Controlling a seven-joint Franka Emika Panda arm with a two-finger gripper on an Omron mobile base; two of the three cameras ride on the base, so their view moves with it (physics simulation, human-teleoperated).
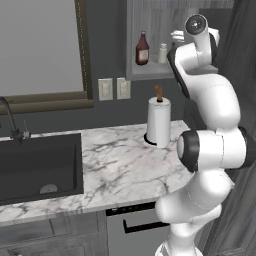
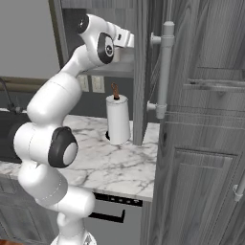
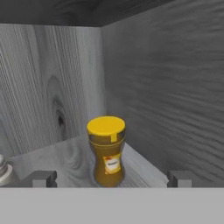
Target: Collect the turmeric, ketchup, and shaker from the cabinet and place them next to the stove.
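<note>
One ketchup bottle (image 1: 142,48), one shaker (image 1: 163,53), one turmeric jar (image 3: 106,151), one paper-towel roll (image 1: 158,122), two wall switches (image 1: 114,89).

The turmeric (image 3: 106,151) stands upright on the cabinet (image 3: 166,87) shelf, a tall, waisted brownish-amber jar with a yellow cap and a small label on its front. It sits near the back corner of the shelf, where the two pale grey wood-grain walls meet. The gripper (image 3: 111,178) faces the jar with its jaws spread wide, one dark tip on each side of it, neither touching it. At the shelf's left edge, part of the shaker (image 3: 4,171) shows.
</note>
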